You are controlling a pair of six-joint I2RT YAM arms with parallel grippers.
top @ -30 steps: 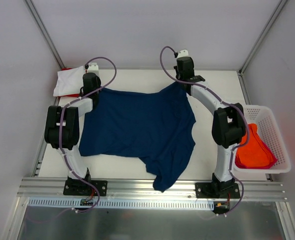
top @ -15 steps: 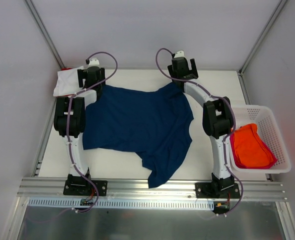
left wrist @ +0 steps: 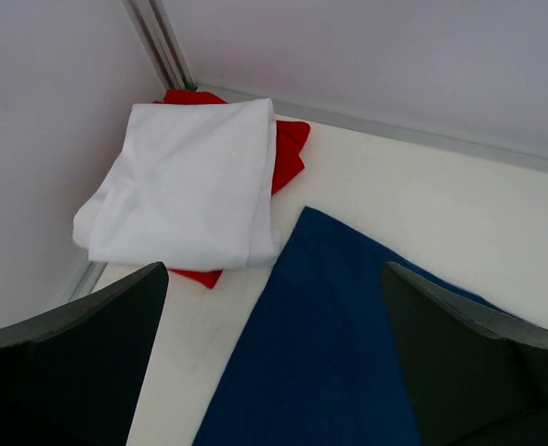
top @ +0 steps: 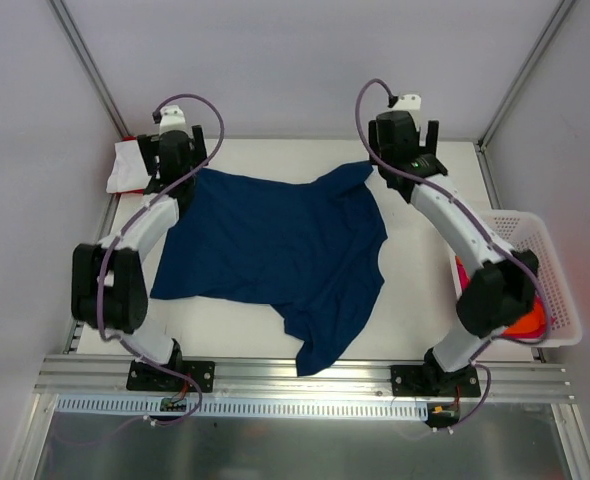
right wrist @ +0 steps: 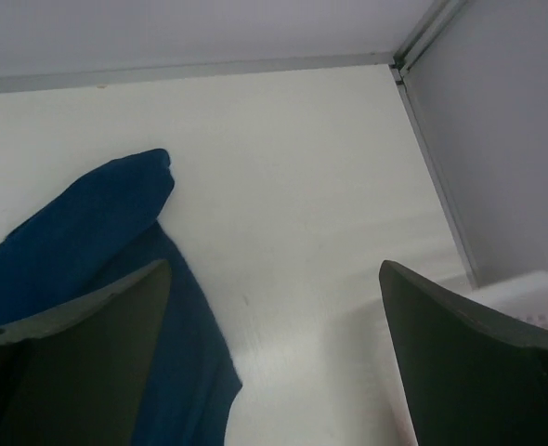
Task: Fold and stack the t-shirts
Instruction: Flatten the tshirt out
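Across the surface (top: 415, 300) lies the navy tee (top: 275, 250), spread out, one end bunched toward the near edge. Far left, a folded white tee (left wrist: 186, 186) rests on a red tee (left wrist: 291, 153). Left pincer (top: 173, 158) and right pincer (top: 405, 150) gape wide, empty, over its far corners. An orange tee (top: 532, 322) sits in the basket (top: 550, 250).

Bright even light, soft shadows, sharp

The top external camera looks steeply down from above and behind the arms (top: 145, 220) over the whole table (top: 415, 300). The left wrist camera sits close over the far-left corner, the right over the far-right; all three share the navy t-shirt (top: 275, 240).
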